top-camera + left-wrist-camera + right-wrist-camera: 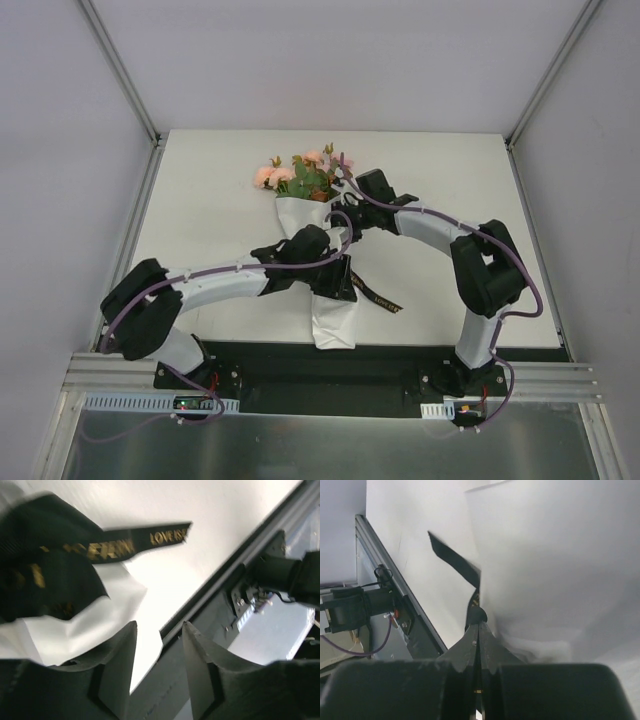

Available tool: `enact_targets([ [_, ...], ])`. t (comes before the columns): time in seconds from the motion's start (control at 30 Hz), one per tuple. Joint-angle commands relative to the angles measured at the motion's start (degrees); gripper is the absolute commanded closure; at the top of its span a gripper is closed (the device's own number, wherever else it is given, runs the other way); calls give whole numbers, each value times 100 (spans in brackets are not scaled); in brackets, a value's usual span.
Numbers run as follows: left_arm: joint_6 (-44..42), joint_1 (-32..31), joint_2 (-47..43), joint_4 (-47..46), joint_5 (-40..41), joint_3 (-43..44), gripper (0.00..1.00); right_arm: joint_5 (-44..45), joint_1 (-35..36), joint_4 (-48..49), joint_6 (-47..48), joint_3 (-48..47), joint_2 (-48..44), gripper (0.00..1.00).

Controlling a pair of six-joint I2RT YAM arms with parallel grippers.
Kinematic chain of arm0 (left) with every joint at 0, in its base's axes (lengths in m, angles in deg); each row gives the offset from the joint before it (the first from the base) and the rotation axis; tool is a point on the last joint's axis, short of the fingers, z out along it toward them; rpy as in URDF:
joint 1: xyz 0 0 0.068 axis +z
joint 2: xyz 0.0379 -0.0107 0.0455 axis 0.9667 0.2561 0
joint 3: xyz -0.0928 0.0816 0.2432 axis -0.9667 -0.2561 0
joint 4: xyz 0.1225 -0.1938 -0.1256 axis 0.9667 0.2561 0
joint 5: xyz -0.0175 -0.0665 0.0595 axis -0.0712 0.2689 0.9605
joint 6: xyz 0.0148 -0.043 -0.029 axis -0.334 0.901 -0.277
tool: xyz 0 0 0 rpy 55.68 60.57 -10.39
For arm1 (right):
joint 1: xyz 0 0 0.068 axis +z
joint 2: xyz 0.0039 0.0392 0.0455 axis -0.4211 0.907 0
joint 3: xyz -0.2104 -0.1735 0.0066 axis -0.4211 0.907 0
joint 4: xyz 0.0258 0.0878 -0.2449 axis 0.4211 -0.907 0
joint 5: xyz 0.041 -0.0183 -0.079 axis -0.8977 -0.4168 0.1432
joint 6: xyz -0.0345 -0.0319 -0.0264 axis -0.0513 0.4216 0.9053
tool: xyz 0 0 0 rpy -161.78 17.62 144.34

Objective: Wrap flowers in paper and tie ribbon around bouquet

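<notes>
Plainly, our left gripper (159, 630) stands with its two fingers spread and nothing between them, hanging just above the near end of the thin white sheet of paper (75, 625). Our right gripper (477, 629) has its fingers pressed tight together, and at their tips we make out a dark fold that appears to be the long narrow black satin ribbon with gold lettering (165, 536), so we judge it to be pinching that ribbon right beside the paper's edge. Outward from the fingers, the paper is rolled into a cone around the stems. One free ribbon tail lies flat on the white table (200, 200) to the right of the cone. The small bunch of pink, peach and rust artificial flowers (300, 175) sticks out of the cone's far end, so the bouquet (318, 245) lies lengthwise down the middle of the table, blooms away from us. We reckon the wrapping is done and the ribbon is around the cone's waist. Both wrists hide that spot from above, so we cannot tell whether a knot is formed. Cinching and finishing the tie seems to be what is left.
</notes>
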Motion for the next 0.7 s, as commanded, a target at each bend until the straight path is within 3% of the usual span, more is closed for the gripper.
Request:
enact_targets([
  [0.0, -544, -132, -1060, -246, 14, -511, 56, -406, 165, 74, 152, -340, -70, 99],
  [0.17, -686, 270, -2334, -114, -221, -978, 49, -503, 165, -111, 329, -313, -132, 97],
  [0.2, -668, 412, -2528, -36, -249, -1109, 41, -564, 157, -129, 355, -296, -149, 96],
  [0.27, -555, 719, -3046, 88, -249, -1189, 9, -599, 156, -164, 390, -287, -184, 96],
  [0.3, -484, 1147, -3161, 123, -145, -1207, 5, -669, 156, -164, 408, -278, -185, 94],
  [0.37, -352, 1632, -3233, 387, -161, -1189, 6, -749, 148, -164, 434, -243, -202, 94],
  [0.43, -334, 2091, -2910, 309, -327, -1067, 14, -784, 156, -155, 434, -217, -220, 94],
  [0.53, -553, 2171, -2217, 229, -363, -707, 32, -784, 156, -68, 312, -138, -228, 94],
  [0.6, -589, 2171, -1924, -87, -442, -627, 39, -819, 156, 151, 110, -15, -298, 95],
  [0.67, -562, 2188, -1651, -402, -521, -644, 41, -828, 157, 336, -5, 55, -343, 97],
])
